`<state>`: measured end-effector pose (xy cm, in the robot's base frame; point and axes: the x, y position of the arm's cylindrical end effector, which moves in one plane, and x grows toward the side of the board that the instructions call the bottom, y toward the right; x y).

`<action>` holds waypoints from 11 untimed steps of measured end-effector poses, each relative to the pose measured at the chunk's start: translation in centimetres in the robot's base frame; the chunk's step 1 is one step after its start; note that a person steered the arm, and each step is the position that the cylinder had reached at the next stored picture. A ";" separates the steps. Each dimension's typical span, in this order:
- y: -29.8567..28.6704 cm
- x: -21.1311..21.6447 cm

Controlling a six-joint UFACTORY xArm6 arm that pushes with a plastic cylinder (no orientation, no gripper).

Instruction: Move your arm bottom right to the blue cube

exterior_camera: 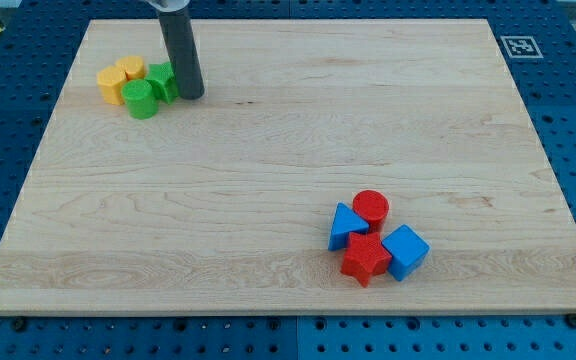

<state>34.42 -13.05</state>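
Note:
The blue cube lies near the view's bottom right of the wooden board. It touches a red star block. A blue triangular block and a red cylinder sit just to its left and above. My tip is at the view's top left, far from the blue cube, touching the right side of a green block.
At the top left a green cylinder, a yellow block and an orange block cluster beside the green block. A fiducial marker sits off the board's top right corner. A blue perforated table surrounds the board.

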 end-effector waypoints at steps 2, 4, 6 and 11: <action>-2.1 0.0; 1.5 1.2; 11.8 8.7; 31.3 17.7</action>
